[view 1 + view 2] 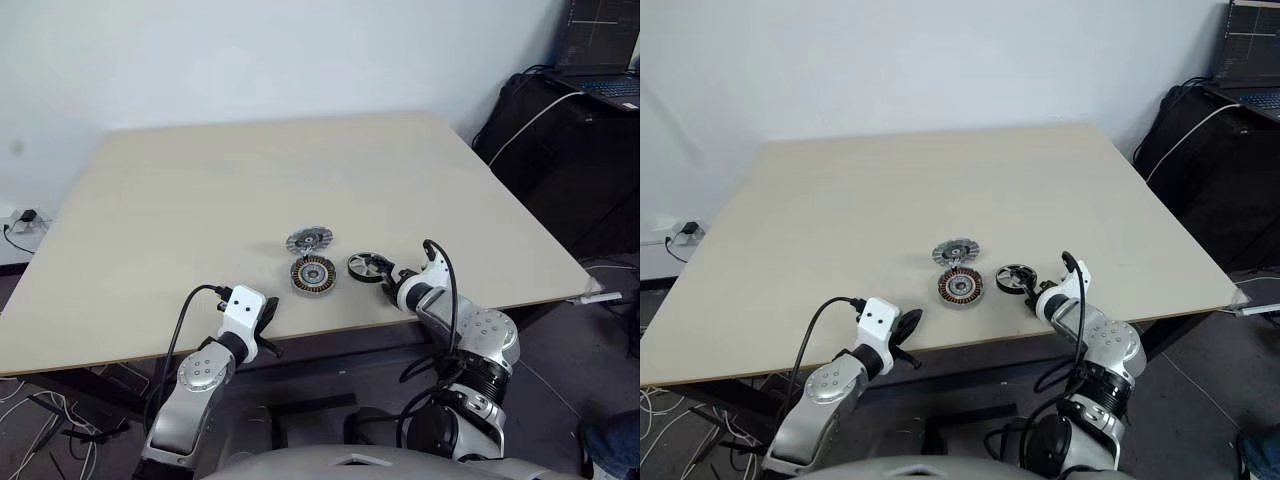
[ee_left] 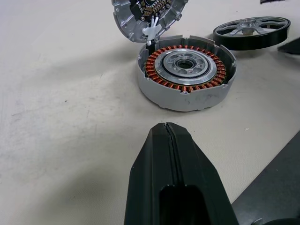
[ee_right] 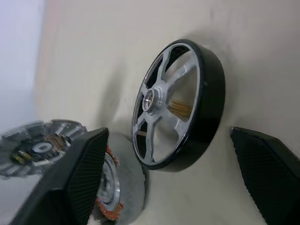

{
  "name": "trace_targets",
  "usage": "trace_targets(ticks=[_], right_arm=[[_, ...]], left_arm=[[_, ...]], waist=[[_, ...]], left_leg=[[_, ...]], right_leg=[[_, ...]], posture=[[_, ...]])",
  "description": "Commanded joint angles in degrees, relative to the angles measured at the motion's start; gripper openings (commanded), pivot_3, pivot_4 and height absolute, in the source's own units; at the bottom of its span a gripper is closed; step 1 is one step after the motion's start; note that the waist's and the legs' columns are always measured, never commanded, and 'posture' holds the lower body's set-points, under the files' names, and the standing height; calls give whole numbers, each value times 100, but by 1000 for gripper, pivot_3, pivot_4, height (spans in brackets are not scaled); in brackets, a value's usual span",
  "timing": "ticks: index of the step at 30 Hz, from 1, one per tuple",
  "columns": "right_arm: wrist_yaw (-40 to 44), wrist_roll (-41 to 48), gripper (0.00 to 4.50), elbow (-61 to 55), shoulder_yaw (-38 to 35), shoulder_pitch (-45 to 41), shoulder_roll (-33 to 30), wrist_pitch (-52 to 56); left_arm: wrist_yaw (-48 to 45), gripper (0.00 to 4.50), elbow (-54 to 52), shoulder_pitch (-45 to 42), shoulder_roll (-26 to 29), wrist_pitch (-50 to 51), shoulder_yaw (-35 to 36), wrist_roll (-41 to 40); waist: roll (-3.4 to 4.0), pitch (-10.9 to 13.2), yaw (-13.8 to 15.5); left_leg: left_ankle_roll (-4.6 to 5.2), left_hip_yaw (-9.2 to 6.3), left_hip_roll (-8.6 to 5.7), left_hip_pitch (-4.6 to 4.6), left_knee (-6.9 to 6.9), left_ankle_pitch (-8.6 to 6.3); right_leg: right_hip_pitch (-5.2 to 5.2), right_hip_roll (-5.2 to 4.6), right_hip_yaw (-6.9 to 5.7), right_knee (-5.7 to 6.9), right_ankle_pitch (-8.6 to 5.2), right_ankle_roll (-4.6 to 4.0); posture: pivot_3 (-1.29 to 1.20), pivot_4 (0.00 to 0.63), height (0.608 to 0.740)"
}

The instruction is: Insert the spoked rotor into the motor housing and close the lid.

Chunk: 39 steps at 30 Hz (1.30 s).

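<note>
The spoked rotor (image 1: 368, 266), a dark-rimmed ring with silver spokes, lies flat on the table just right of the motor housing (image 1: 313, 275). The housing sits open, its copper windings (image 2: 187, 70) ringing a silver centre. Behind it the lid (image 1: 310, 240) leans tilted, joined to the housing by white wires. My right gripper (image 1: 388, 282) is open at the rotor's near right side. In the right wrist view its fingers (image 3: 79, 173) stand on either side of the rotor (image 3: 180, 105) without touching it. My left gripper (image 2: 166, 140) is shut and empty, near the table's front edge, pointing at the housing.
The pale wooden table (image 1: 250, 180) stretches far behind the parts. Its front edge (image 1: 330, 325) runs just under both grippers. A black bag (image 1: 560, 150) and a laptop (image 1: 605, 50) sit beyond the table's right side. Cables (image 1: 20, 225) lie at the far left.
</note>
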Motion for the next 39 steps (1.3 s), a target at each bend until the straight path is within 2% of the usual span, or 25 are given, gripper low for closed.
trace_targets(ticks=[1,8,10,11,18,23,31,39], right_arm=[[-175,432,3224,53,-239,-180,69,-185],[-401,730,931,103,-159,-120,-41,-277],[-458,836,476,66,-107,-72,-82,-253],[-489,895,384,38,-83,-43,-95,-240],[-630,1359,384,-213,-38,135,-207,-185],[-400,1962,384,-524,124,433,-443,207],[278,2898,384,-957,699,1029,-516,486],[465,2956,384,-833,1486,1245,-249,144]], left_arm=[[34,0,-27,-95,-17,-127,19,-20],[39,0,-14,-99,-3,-117,16,-12],[40,0,-14,-100,1,-110,16,-10],[41,0,-13,-101,3,-109,16,-11],[44,0,-12,-86,7,-105,5,-7],[46,0,-44,-55,19,-89,7,-9],[49,0,-46,-29,22,-66,6,-25],[48,0,-66,1,16,-41,9,-41]], waist=[[1,1,-2],[8,1,-25],[5,-4,-28],[5,-4,-20],[13,-6,-6],[14,-5,9],[19,-1,-35],[17,2,-19]], left_leg=[[0,0,0,0,-1,0],[0,0,0,0,-6,0],[0,0,0,7,-7,0],[0,-2,0,6,-7,0],[0,-3,-2,2,-12,0],[0,-3,-4,-2,-18,0],[1,-7,-3,4,-23,0],[0,-9,-7,1,-23,0]], right_leg=[[0,0,0,-1,0,0],[-1,0,0,-5,0,0],[5,0,1,-5,0,0],[5,0,-1,-5,0,0],[3,-3,-2,-11,-1,-1],[0,-3,-1,-16,-4,-2],[0,0,-1,-14,-6,-4],[0,-4,-1,-17,-5,-4]], posture=[[0,0,740],[0,0,740],[0,0,740],[0,0,740],[0,0,740],[0,0,740],[0,0,740],[0,0,740]])
